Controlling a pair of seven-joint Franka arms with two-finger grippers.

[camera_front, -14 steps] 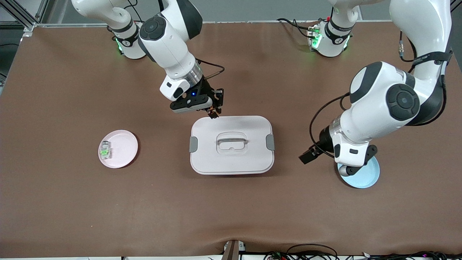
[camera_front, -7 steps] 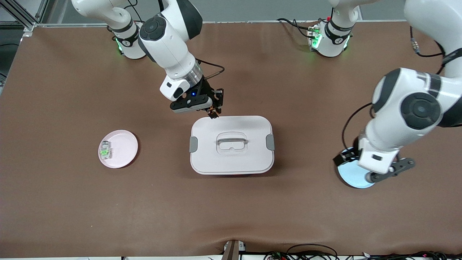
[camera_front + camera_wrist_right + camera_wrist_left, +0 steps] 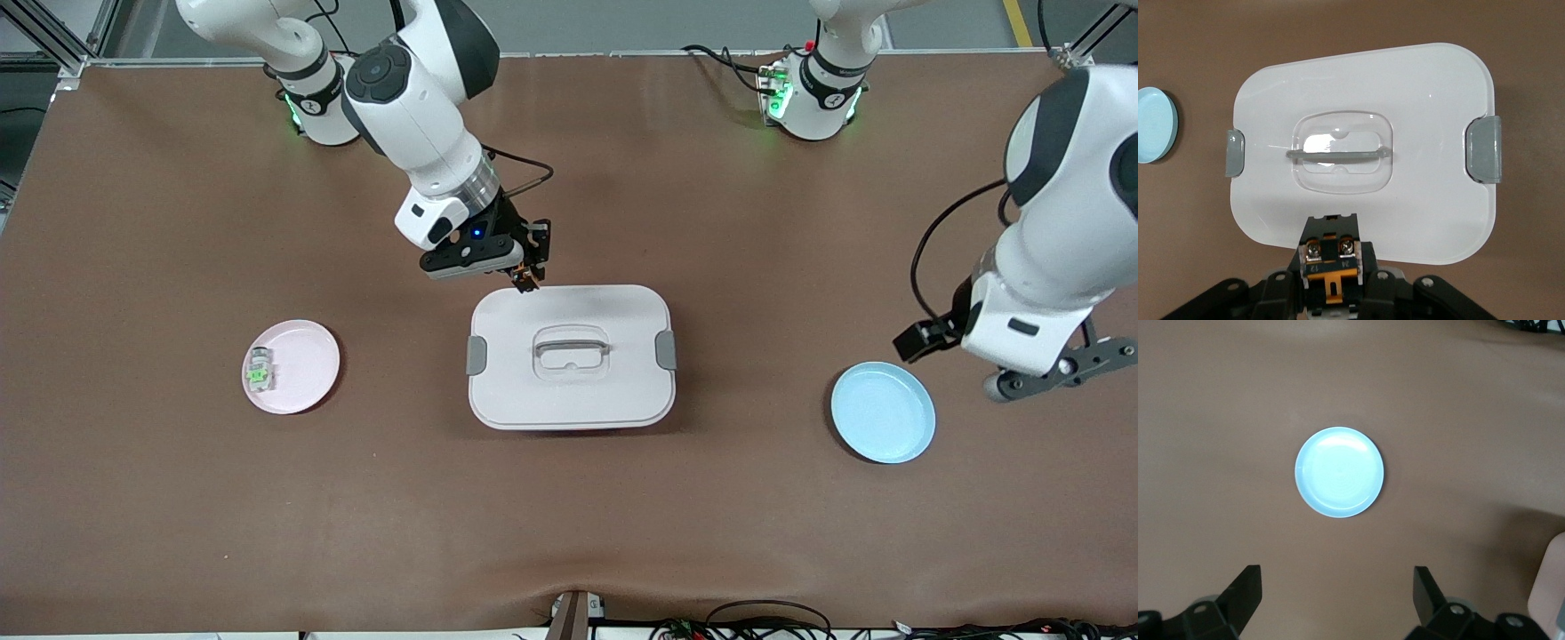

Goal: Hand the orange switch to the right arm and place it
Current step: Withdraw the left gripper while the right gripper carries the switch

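Now the left gripper [image 3: 1040,384], its 2 fingers [image 3: 1243,590] spread wide and holding nothing, is retreating from above the round pale-blue plate [image 3: 883,412] toward the left arm's end of the brown table [image 3: 178,498], suggesting the handover is done and only placing remains. Meanwhile the right gripper [image 3: 528,279] is hovering unmoved over the farther edge of the white rectangular lidded container [image 3: 570,356], pinching the small black switch with an orange centre [image 3: 1331,268].
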